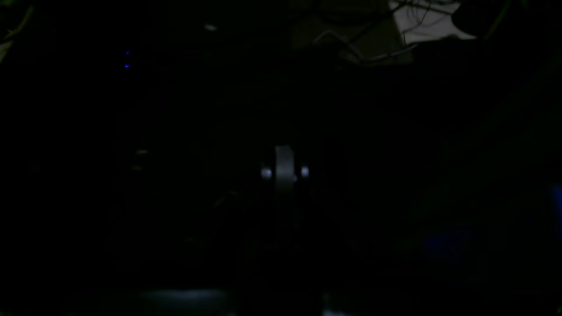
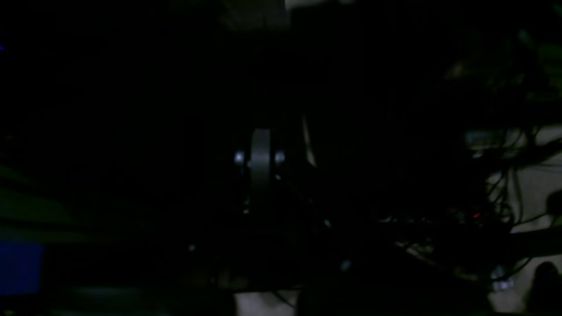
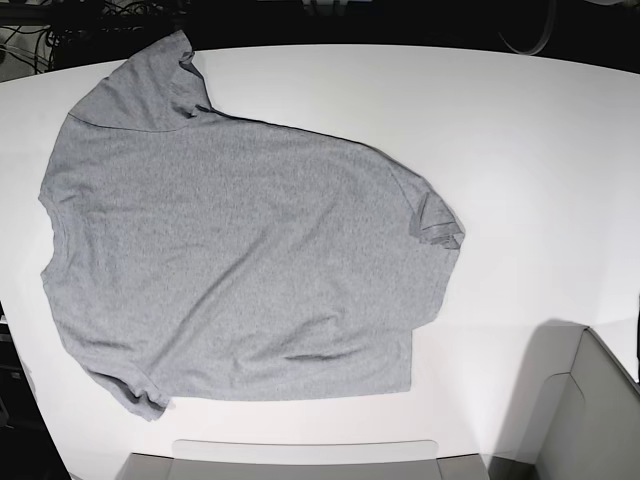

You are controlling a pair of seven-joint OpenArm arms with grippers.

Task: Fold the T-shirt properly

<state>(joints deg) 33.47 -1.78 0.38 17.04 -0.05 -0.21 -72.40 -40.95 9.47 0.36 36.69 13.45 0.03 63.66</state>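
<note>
T-shirt (image 3: 240,270) heather-grey, spread flat, lightly creased

We see the T-shirt (image 3: 240,270) spread flat on the white table, plain heather-grey side up (no print showing on this face). It sits left of centre in the base view, turned at an angle: one sleeve reaches the far left corner, another lies at the near left edge. A bunched, folded corner pokes out on its right side. Light wrinkles run along the near hem. Both wrist views are too dark to show it.
</note>
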